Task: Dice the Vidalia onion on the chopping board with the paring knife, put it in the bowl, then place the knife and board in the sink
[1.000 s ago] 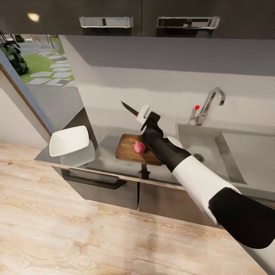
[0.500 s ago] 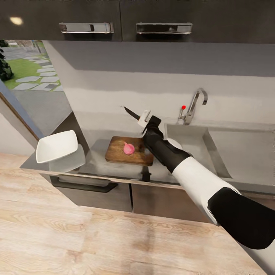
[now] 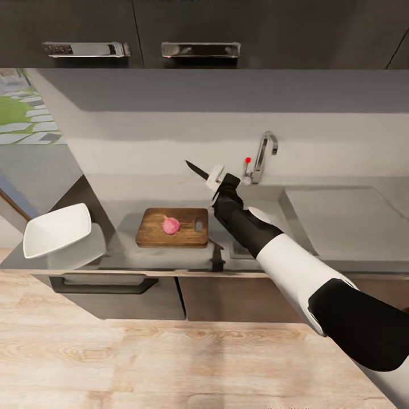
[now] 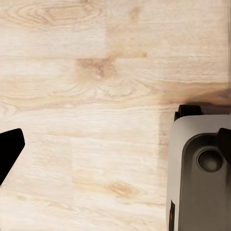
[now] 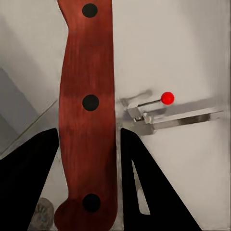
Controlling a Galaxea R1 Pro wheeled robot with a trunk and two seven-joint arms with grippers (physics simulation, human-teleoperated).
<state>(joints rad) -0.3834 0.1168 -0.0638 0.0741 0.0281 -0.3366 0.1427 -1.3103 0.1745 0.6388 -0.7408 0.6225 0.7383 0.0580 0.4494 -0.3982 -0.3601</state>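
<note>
Paring knife, riveted red-brown handle, dark blade.

Board: brown wood, visible grain, matt.
Surface: grey brushed steel, reflective.
Bowl: white, glossy, smooth.
Tap: polished chrome; knob red, shiny.
Knife: reddish-brown wood-look handle, three dark rivets, satin; blade dark.
Floor: pale wood planks, grain and knots, matt.
Cabinets: dark, matt; handles bright metal.
Onion: pink, smooth.
Wall: grey, matt.
</note>
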